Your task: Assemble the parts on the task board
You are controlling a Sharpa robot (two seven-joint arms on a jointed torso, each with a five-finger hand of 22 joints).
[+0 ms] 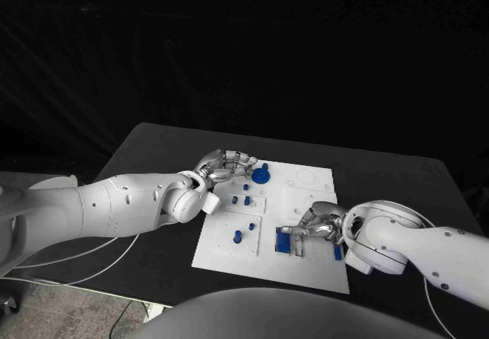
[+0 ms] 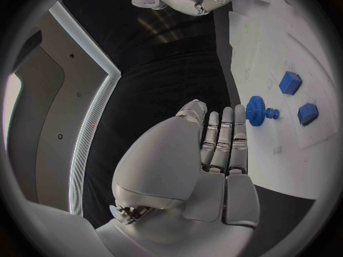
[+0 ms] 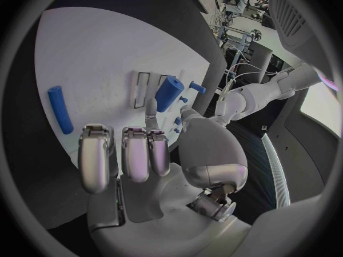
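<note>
The white task board point(image 1: 311, 185) lies in the middle of the black table. A blue gear point(image 1: 261, 174) stands near its far left corner, and my left hand point(image 1: 226, 168) is right beside it. In the left wrist view the fingers point(image 2: 223, 132) lie straight and together, their tips at the gear point(image 2: 256, 111), holding nothing. My right hand point(image 1: 318, 224) hovers over the board's near right part, next to a blue block point(image 1: 283, 242). In the right wrist view its fingers point(image 3: 136, 154) are nearly closed and empty, with the thumb tip close to the block point(image 3: 168, 93).
A blue bar point(image 1: 338, 252) lies near the board's right edge, beside my right wrist. Small blue pegs point(image 1: 240, 200) and another piece point(image 1: 239, 236) stand in the board's left half. Two blue blocks point(image 2: 289, 82) sit on the near side of the gear. Black table surrounds the board.
</note>
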